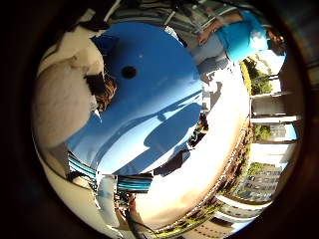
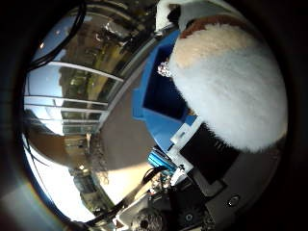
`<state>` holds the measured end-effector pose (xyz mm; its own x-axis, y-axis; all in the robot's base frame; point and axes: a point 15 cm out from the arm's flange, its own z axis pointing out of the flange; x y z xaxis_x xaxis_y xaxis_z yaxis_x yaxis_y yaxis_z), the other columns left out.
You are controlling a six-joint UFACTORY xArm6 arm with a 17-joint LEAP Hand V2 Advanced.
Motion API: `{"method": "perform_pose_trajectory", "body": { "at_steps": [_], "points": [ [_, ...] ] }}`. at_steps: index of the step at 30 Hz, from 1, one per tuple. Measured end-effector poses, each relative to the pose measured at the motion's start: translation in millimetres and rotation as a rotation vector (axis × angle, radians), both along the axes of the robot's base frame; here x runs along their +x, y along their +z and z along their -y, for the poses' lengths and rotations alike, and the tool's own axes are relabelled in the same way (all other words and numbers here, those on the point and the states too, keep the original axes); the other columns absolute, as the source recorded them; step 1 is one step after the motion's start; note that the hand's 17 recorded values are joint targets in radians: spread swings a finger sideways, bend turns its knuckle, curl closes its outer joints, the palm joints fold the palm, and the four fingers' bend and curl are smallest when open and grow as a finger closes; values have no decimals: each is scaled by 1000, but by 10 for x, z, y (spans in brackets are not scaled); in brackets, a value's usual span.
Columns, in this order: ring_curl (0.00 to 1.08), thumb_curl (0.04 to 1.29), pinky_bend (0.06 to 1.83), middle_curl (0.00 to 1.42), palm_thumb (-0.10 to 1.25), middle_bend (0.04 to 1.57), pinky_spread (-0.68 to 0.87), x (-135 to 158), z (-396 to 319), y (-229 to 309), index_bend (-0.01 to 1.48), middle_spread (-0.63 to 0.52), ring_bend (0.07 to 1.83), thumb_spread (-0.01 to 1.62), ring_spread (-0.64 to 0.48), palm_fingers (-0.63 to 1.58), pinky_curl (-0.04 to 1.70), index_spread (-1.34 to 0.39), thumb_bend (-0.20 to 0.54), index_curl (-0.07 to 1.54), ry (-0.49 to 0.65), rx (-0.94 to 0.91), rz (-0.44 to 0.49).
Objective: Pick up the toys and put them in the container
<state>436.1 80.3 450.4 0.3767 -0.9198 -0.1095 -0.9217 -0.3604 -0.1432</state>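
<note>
The plush toy (image 2: 231,82), white and tan, is sitting tight against the palm, the hand (image 2: 202,159) curling round it and gripping. Just beside and below, the blue container (image 2: 161,103) is waiting on the blue table (image 1: 149,109), open side showing.

A white furry toy (image 1: 62,102) fills the space close against the palm, lying beside a blue table (image 1: 149,99) with a dark hole (image 1: 129,72) in its middle, sunlit pavement (image 1: 209,164) beyond.
</note>
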Motion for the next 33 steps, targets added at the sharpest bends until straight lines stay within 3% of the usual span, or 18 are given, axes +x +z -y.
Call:
{"method": "perform_pose_trajectory", "body": {
  "at_steps": [6,13,17,22,29,33],
  "points": [
    [883,776,1740,1123,980,1284,112,173,-866,-159,607,-271,1531,1037,-142,770,684,-1160,-18,948,47,13,-46],
    [883,798,1754,1134,960,1323,107,264,-1646,-738,593,-262,1572,1044,-142,728,722,-1197,-16,1105,87,-2,-121],
    [880,810,1758,1135,956,1340,106,361,-1873,-1077,583,-256,1590,1045,-141,713,741,-1208,-15,1184,80,-10,-144],
    [877,797,1734,1129,854,1352,94,509,-1994,-1438,566,-249,1606,1063,-136,643,767,-1211,-40,1259,58,-18,-160],
    [734,724,1528,973,809,1129,188,489,-1933,-1602,545,-184,1403,1113,18,630,709,-1123,-28,1247,49,-38,-205],
    [658,676,1448,826,770,835,275,347,-1849,-1687,279,-136,1231,1123,115,127,686,-952,-35,1165,58,-74,-270]
  ]
}}
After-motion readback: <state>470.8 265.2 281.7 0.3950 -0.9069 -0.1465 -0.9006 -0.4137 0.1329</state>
